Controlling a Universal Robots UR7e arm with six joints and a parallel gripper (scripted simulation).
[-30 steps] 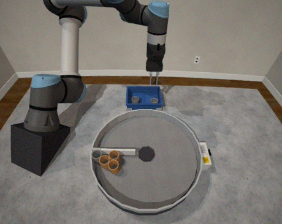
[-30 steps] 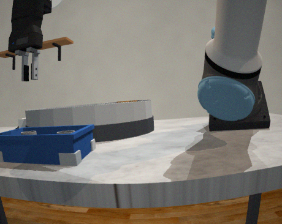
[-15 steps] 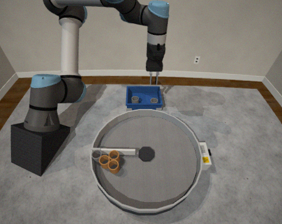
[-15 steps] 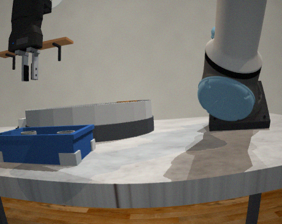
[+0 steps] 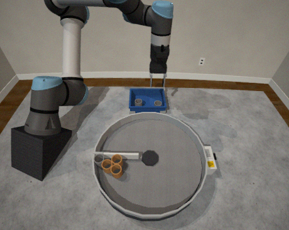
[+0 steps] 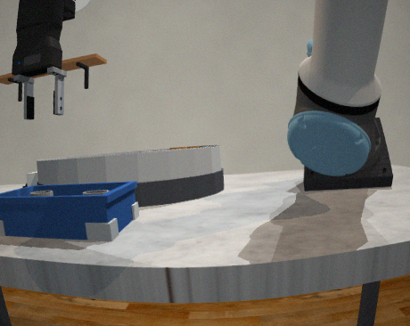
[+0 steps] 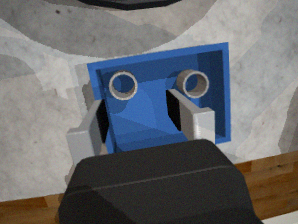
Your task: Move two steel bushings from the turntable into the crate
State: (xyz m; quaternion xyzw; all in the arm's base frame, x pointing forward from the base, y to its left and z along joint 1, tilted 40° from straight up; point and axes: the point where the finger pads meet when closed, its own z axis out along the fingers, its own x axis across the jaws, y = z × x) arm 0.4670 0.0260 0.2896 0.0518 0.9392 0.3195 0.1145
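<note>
Two grey steel bushings stand upright in the blue crate (image 5: 132, 107) (image 6: 54, 218) (image 7: 222, 90): one on the left (image 5: 138, 102) (image 7: 122, 85) and one on the right (image 5: 158, 103) (image 7: 194, 83). Their rims show above the crate wall in the side view, one (image 6: 41, 192) beside the other (image 6: 95, 191). My gripper (image 5: 157, 80) (image 6: 44, 103) (image 7: 137, 107) hangs high above the crate, open and empty. On the turntable (image 5: 167, 176) (image 6: 166, 165), one grey steel bushing (image 5: 98, 158) and three orange bushings (image 5: 113, 165) cluster by the white bar (image 5: 123, 154) at the left.
The arm's dark base block (image 5: 35, 151) (image 6: 348, 175) stands left of the turntable. A wooden shelf (image 6: 83, 61) hangs on the wall behind the gripper. A black hub (image 5: 149, 158) sits at the turntable's middle.
</note>
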